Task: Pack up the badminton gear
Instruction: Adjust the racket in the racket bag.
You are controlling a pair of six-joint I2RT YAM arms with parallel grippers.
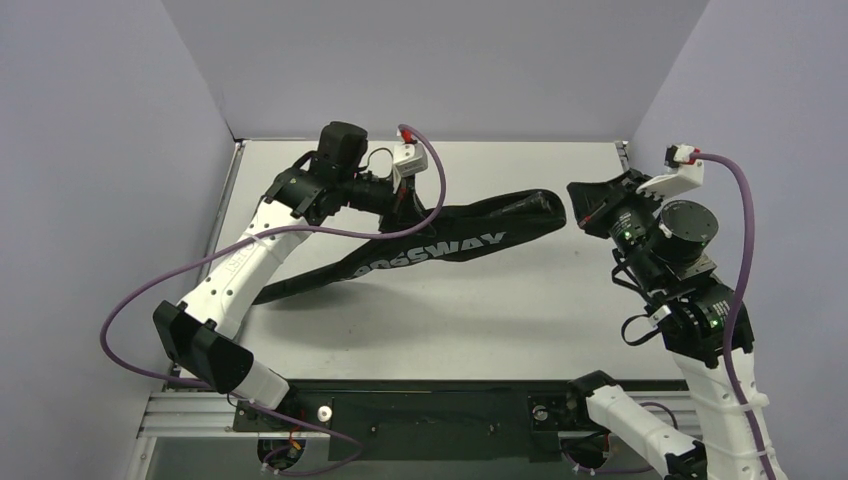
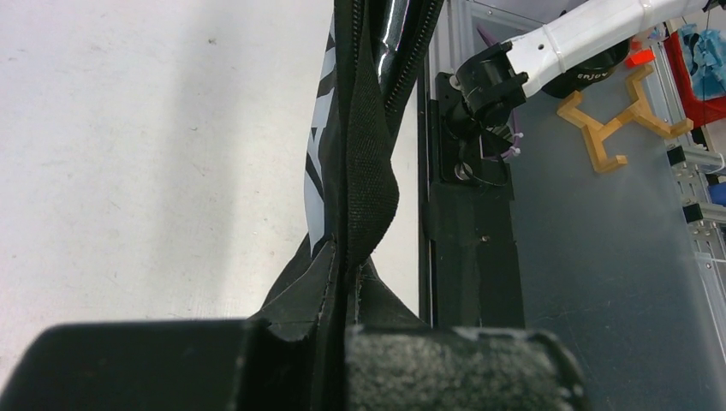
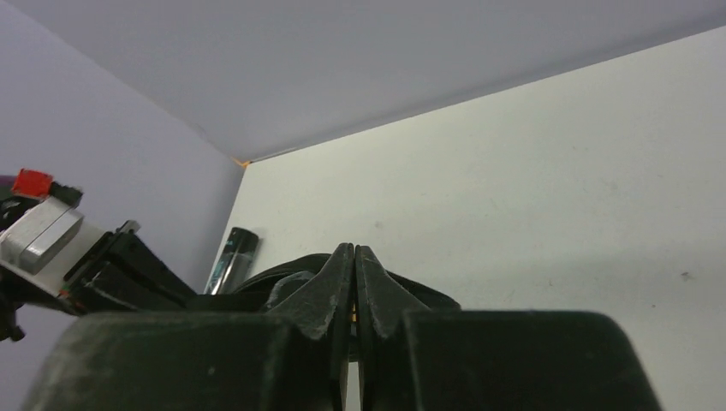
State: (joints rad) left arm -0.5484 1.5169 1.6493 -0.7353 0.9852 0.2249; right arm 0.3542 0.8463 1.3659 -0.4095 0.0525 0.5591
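Clamped down hard with the left tool (image 2: 330,342) on a fold of the black racket bag (image 1: 440,245), pinching cloth and seam right between the pads (image 2: 445,368), gripping along the bag's upper edge near its middle and holding that edge up off the surface (image 1: 480,320). Running away from that grip in the left wrist view: a webbing strap (image 2: 370,171), zip teeth, a slice of white lettering. Over to the right tool (image 3: 354,250) now, squeezed down to a hairline slit, held just short of the bag's broad end at the right of the top view, with a gap between. Outward from the left grip, lying on a slant across the middle of the surface, narrow tail down toward the left arm (image 1: 240,270), broad end up by the right tool, white "CROSSWAY" print facing the overhead camera and cut off at its start. And there, in the right wrist view, peeking out past the bag's dark folds: the end of a black tube (image 3: 233,257), close beside the left arm's wrist parts
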